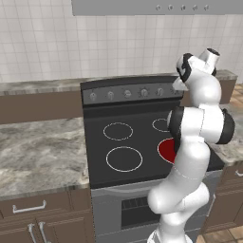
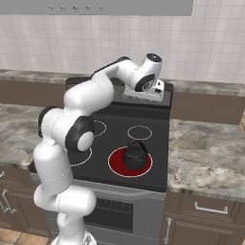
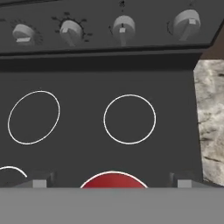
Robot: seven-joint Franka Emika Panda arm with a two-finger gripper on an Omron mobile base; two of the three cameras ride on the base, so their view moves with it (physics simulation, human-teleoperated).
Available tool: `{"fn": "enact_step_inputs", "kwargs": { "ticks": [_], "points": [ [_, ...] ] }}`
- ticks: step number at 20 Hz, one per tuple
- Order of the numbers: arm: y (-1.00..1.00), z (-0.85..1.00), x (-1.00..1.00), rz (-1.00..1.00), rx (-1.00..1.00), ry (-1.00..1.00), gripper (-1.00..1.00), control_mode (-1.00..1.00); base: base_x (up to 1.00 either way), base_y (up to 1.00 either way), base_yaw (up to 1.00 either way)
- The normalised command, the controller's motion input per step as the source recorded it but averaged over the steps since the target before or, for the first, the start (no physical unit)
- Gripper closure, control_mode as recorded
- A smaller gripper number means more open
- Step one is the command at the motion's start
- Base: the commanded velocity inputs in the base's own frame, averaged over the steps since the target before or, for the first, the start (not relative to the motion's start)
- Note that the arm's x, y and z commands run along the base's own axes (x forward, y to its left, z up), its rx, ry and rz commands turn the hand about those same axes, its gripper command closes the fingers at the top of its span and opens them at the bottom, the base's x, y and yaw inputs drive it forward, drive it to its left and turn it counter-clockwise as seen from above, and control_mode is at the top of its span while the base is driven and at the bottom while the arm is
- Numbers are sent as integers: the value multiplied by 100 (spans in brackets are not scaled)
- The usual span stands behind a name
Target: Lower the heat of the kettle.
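Note:
The kettle [image 2: 135,155], small, squat and dark grey, sits on the glowing red burner [image 2: 115,165] at the stove's front right. In the left base view my arm hides the kettle and a slice of the red burner [image 1: 166,149] shows beside it. My gripper [image 2: 156,92] hangs above the stove's back right, close to the control panel [image 2: 139,100] and clear of the kettle. In the hand view my gripper [image 3: 110,183] is open with its fingertips [image 3: 39,181] wide apart and nothing between them. Several knobs line the panel ahead, among them a right-end knob [image 3: 187,22] and a middle one [image 3: 123,27].
Unlit burner rings [image 3: 129,118] mark the black cooktop [image 1: 142,137]. Granite counters lie on the left [image 1: 38,152] and right [image 2: 206,148] of the stove. A tiled wall and a range hood [image 1: 156,7] stand behind and above. Drawers with handles [image 2: 210,209] are below.

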Motion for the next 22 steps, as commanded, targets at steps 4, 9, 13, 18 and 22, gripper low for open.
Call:
{"fn": "enact_step_inputs", "kwargs": {
  "ticks": [4,9,13,18,22],
  "points": [
    [-8,-31,46,0,2,-7,-100,-100,0,0,0],
    [-12,-8,44,0,3,0,-100,-100,0,0,0],
    [-17,0,45,0,3,0,-100,-100,0,0,0],
    [-19,-13,31,0,2,-9,-100,-100,0,0,0],
    [-2,-27,27,-1,2,-11,-100,-100,0,0,0]
  ]
}}
